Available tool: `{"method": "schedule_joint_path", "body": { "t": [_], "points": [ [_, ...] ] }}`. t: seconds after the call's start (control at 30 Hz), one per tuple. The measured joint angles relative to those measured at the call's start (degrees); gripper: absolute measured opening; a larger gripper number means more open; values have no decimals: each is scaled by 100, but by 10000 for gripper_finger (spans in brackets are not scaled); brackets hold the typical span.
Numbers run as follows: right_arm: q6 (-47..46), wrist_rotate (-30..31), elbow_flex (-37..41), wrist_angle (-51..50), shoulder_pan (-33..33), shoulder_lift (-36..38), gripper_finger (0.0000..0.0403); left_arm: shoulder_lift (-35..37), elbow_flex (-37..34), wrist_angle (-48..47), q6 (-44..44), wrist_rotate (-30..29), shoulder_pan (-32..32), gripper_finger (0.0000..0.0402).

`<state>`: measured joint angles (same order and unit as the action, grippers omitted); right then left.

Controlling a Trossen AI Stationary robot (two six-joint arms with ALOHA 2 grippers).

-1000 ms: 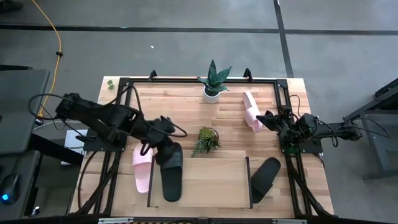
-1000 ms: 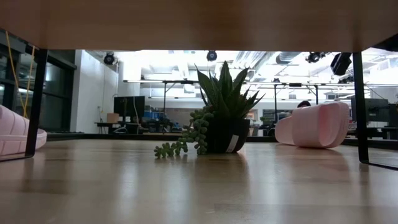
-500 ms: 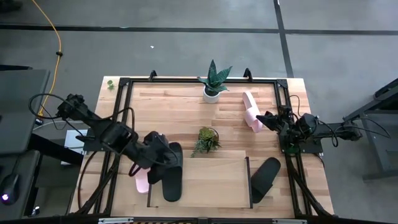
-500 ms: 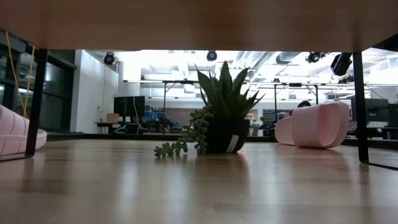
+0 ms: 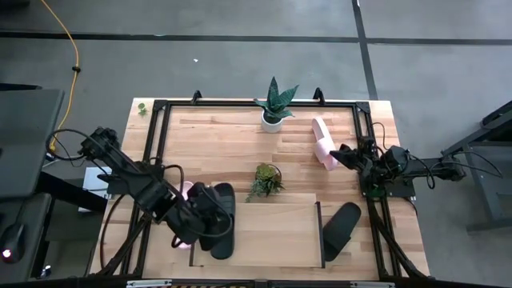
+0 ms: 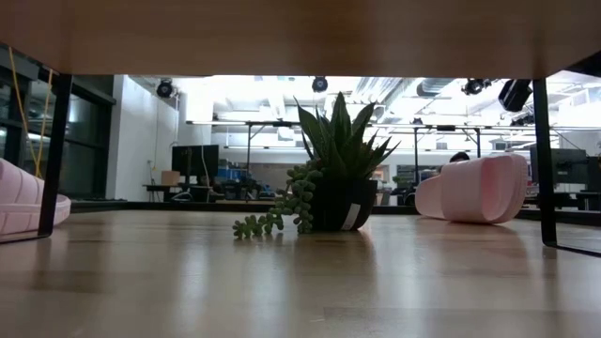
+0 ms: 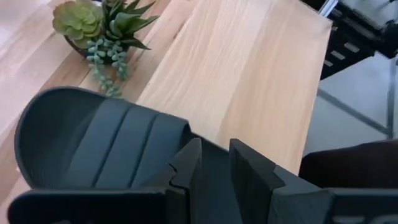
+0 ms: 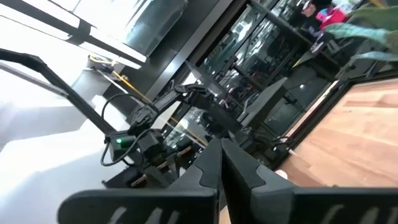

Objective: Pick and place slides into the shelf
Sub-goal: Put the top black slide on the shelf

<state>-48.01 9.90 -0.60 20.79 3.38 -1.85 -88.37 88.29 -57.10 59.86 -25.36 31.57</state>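
A black slide (image 5: pixel 222 240) lies flat on the left end of the shelf (image 5: pixel 264 232). My left gripper (image 5: pixel 206 228) is low over it. In the left wrist view its fingers stand a narrow gap apart (image 7: pixel 214 162) over the footbed, behind the ribbed strap (image 7: pixel 106 146). One pink slide (image 5: pixel 185 190) lies left of the shelf, mostly hidden under my left arm. The second black slide (image 5: pixel 342 226) leans on the shelf's right side panel. The other pink slide (image 5: pixel 322 142) lies near the far right corner, next to my right gripper (image 5: pixel 344 154), which is shut (image 8: pixel 221 155). My left gripper comes slanting down from the table's left onto the black slide's footbed behind the strap (image 7: pixel 186 134). I cannot tell whether its fingers touch the slide.
A trailing succulent pot (image 5: pixel 266 180) stands just beyond the shelf's far edge. A spiky plant in a white pot (image 5: pixel 274 108) stands at the table's far edge. In the low view, the shelf board (image 6: pixel 282 38) spans overhead with a pink slide at each side (image 6: pixel 474 188) (image 6: pixel 23 202).
My left gripper has moved toward the table's near edge, from the far end of the black slide along it to about its middle. My left arm now covers most of the pink slide beside the shelf.
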Motion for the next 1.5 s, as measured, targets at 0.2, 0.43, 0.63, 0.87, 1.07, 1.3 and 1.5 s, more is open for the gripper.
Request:
{"method": "schedule_joint_path", "body": {
  "t": [0.2,0.43,0.63,0.87,1.07,1.3,1.5],
  "points": [
    [-15,-184,0,-39,0,0,0,-615,1161,-1043,1,-90,-4,74],
    [-2,-295,1,-41,0,1,0,-1498,2841,-2502,0,-292,-4,74],
    [22,-454,1,-49,1,-48,0,-1909,3235,-3067,4,-424,-4,74],
    [32,-582,0,-33,2,-52,0,-2281,3235,-3294,-141,-416,0,74],
    [44,-661,0,-25,2,-52,0,-2333,3233,-3297,-97,-355,-4,74],
    [46,-698,0,-39,2,-52,0,-2333,3233,-3292,-94,-47,-5,74],
    [46,-704,0,-39,2,-52,0,-2333,3233,-3290,-103,77,-7,74]
  ]
}}
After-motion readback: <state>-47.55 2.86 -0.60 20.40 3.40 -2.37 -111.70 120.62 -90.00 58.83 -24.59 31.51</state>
